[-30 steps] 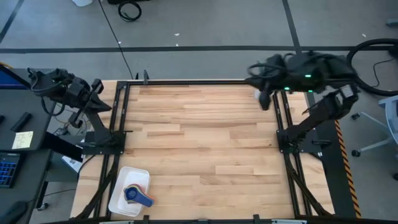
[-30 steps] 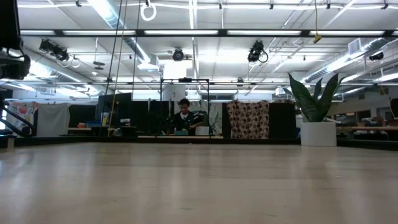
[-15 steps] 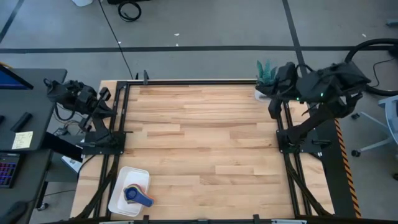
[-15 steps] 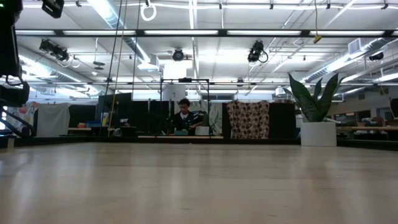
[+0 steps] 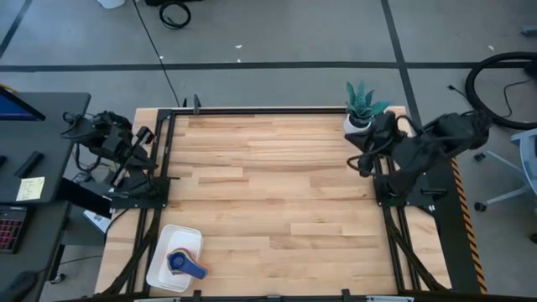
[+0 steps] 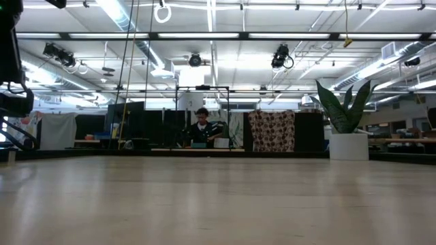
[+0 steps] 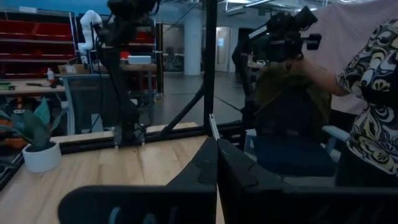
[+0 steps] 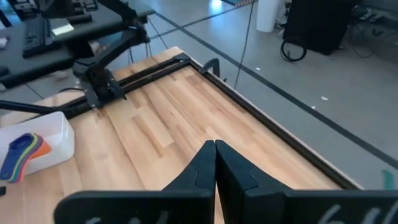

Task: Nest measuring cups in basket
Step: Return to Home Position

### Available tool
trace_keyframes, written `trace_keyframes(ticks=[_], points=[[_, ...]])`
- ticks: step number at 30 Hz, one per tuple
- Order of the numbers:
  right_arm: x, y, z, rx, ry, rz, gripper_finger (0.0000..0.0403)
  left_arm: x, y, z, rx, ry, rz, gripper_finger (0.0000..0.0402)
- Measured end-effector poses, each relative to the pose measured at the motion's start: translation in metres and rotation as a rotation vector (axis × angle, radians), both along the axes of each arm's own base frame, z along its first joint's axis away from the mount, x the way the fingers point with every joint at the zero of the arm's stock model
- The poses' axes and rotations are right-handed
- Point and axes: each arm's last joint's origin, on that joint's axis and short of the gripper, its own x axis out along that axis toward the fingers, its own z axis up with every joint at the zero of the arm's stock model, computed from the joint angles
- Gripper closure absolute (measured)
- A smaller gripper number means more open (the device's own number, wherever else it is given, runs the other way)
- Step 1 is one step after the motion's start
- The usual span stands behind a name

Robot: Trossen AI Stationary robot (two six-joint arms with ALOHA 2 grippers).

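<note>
On the wooden table (image 5: 277,193), counted from above:

1. Basket (image 5: 178,236), one. White, shallow, with rounded corners. It sits at the table corner on my left arm's side, at the edge far from the potted plant, and lies flat.
2. Measuring cups (image 5: 179,261), one nested stack. It lies inside the basket, toward the end nearest the table edge. The dark blue cup is on top, and orange and yellow show at the handles fanned beside it. I cannot count the cups within the stack.
3. Potted plant (image 5: 359,109), one. Green leaves in a white pot, at the far corner on my right arm's side, well apart from the basket.

My own parts:

4. Left gripper (image 7: 216,146), one. Its two fingers are pressed together tip to tip, with nothing between them. The arm is folded back at the left edge of the table, off the wood.
5. Right gripper (image 8: 215,144), one. Its two fingers likewise meet along their length and hold nothing. The arm is folded at the right edge, just beside the potted plant, and its camera looks across the table toward the basket.

Beyond the table:

6. Persons, two. One shows as a patterned sleeve (image 7: 373,93) close by in the left wrist view. One sits far back in the room (image 6: 201,126) in the low view.
</note>
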Motion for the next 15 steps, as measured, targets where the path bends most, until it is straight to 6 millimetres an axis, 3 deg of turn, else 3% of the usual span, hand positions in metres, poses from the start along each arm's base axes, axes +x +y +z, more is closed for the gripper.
trace_keyframes(ticks=[15], points=[[-0.042,-0.015,-0.100,0.106,-0.273,0.075,0.0394,0.001,-0.001,-0.002,-0.007,0.013,-0.002,0.0402]])
